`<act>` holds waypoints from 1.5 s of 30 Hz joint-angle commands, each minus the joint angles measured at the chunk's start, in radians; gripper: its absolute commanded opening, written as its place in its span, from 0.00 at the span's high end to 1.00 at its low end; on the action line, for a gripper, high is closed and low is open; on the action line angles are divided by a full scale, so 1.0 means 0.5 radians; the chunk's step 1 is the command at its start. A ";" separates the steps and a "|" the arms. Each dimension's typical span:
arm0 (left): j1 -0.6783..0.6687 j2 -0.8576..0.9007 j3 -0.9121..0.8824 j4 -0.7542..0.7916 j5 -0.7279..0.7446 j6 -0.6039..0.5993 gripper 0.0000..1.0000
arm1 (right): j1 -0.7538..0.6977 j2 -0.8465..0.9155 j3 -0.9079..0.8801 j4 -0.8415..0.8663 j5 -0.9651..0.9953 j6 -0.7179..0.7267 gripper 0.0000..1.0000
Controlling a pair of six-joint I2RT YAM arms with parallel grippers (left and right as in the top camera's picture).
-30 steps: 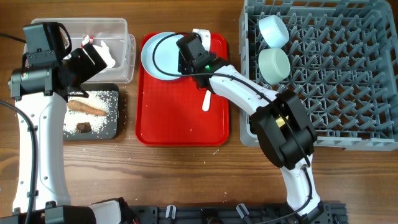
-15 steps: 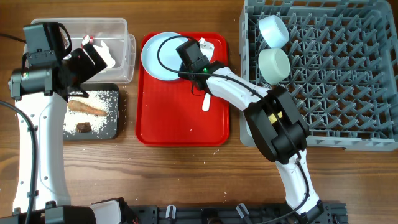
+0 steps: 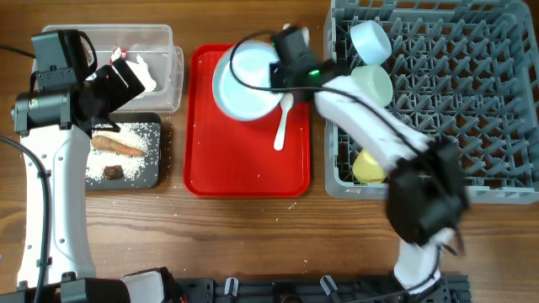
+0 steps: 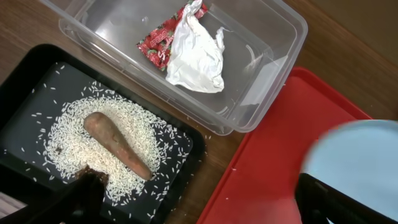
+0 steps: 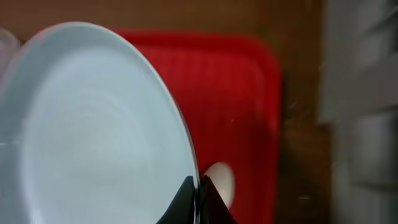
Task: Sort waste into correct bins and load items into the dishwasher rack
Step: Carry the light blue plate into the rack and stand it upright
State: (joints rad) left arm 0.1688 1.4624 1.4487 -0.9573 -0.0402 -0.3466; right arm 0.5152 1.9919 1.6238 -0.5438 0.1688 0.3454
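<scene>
Above the red tray (image 3: pixel 244 164), your right gripper (image 3: pixel 276 74) is clenched on the rim of the light blue plate (image 3: pixel 244 80), just left of the dishwasher rack (image 3: pixel 472 109). Carry it edge-first and slot it upright between pegs. The plate looks smooth, glossy and bare. Your left gripper (image 3: pixel 128 76) gapes, holding nothing.

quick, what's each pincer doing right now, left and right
left pincer: open, holding nothing
right pincer: closed on the rim of the round light blue plate
</scene>
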 commanded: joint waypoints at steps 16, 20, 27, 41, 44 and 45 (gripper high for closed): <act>0.005 0.005 0.024 0.004 -0.020 -0.011 0.00 | -0.893 -0.817 0.005 -0.559 1.014 -2.018 0.96; 0.005 0.005 0.024 0.004 -0.020 -0.011 0.00 | -1.043 -0.616 0.005 -0.523 0.803 -2.001 0.95; 0.005 0.005 0.024 0.004 -0.020 -0.011 0.00 | -1.145 -0.302 0.005 -0.412 0.668 -1.959 0.96; 0.005 0.005 0.024 0.004 -0.020 -0.011 0.00 | -1.160 -0.488 0.006 -0.078 0.902 -2.084 0.96; 0.005 0.005 0.024 0.004 -0.020 -0.011 0.00 | -1.160 -0.488 0.006 -0.079 0.980 -2.210 0.96; 0.005 0.005 0.024 0.004 -0.020 -0.011 0.00 | -1.160 -0.488 0.006 -0.080 0.976 -2.208 0.96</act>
State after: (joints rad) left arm 0.1688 1.4624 1.4487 -0.9581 -0.0402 -0.3466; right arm -0.0624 1.7744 1.6257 -0.5888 0.5983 -0.7086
